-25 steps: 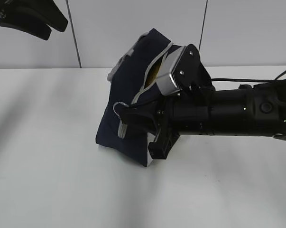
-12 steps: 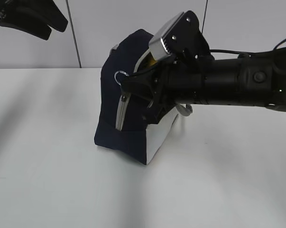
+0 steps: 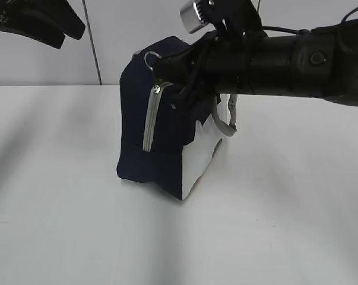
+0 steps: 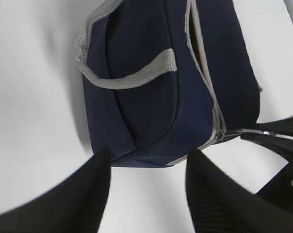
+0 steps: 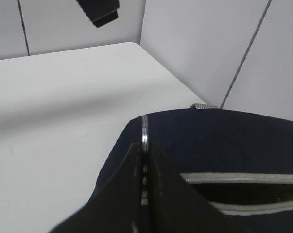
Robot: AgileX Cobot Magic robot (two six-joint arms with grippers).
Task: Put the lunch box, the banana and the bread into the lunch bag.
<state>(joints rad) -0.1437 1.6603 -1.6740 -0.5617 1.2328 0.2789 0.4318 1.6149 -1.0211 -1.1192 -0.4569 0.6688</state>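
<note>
Plainly, each line below held for this one moment.

Right claw: the right gripper was pinched together on the metal ring of the zipper pull, at the top near corner of the lunch bag.

Left claw: the left gripper had its fingers spread apart with nothing between them, hovering off to the left of the bag.

Bag, place: it sat on the white table, directly under and partly behind the right claw; the grey strap handle lay across the top, beyond the left claw.

Bag, pointing: it stood upright on its base. In the left wrist view its long axis ran away from that claw, with the grey zipper strip following that axis.

Opening: the zipper gaped beside the right claw; a dim yellowish shape showed inside, which I judged could be the banana. Lunch box and bread were not visible.

Risk, tipping: the pull ring was high on a soft, unanchored bag, so a sideways tug would likely drag or topple it, since the left claw was not bracing it.

Risk, slip: the ring was thin and held only at the fingertips; an angled pull might twist it free.

Risk, snag: slack fabric could jam the slider.
</note>
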